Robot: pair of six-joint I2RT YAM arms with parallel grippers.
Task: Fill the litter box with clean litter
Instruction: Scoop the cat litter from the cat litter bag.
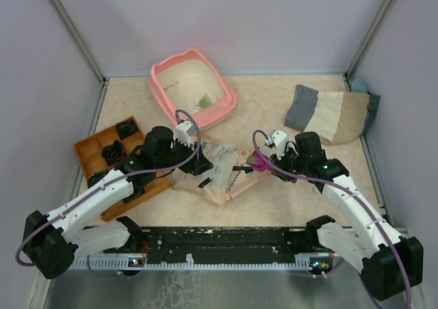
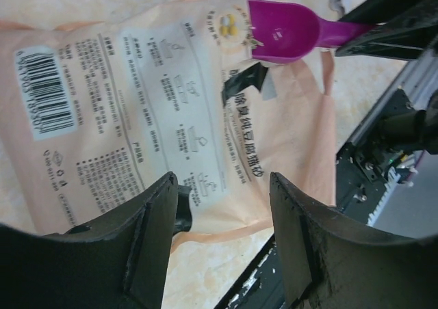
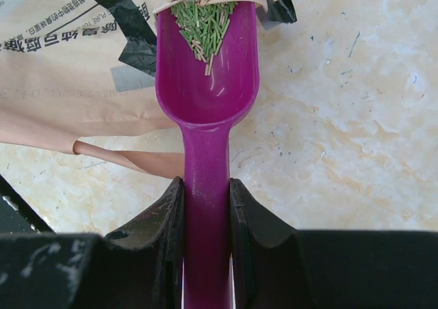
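The salmon-pink litter box (image 1: 181, 82) stands at the back, left of centre, with a small green pile of clean litter (image 1: 204, 102) in its near corner. A beige printed paper bag (image 1: 217, 171) lies flat mid-table. My right gripper (image 3: 206, 201) is shut on the handle of a magenta scoop (image 3: 207, 83). The scoop's tip is at the bag's torn mouth, and green granules (image 3: 204, 23) lie in the front of its bowl. My left gripper (image 2: 223, 217) hovers open over the bag's (image 2: 164, 111) left part, nothing between its fingers. The scoop (image 2: 291, 30) shows at the top there.
An orange compartmented tray (image 1: 87, 147) with black items sits at the left, under my left arm. A grey-and-beige cloth pouch (image 1: 332, 114) lies at the back right. A black rail (image 1: 219, 239) runs along the near edge. Walls close in the table on three sides.
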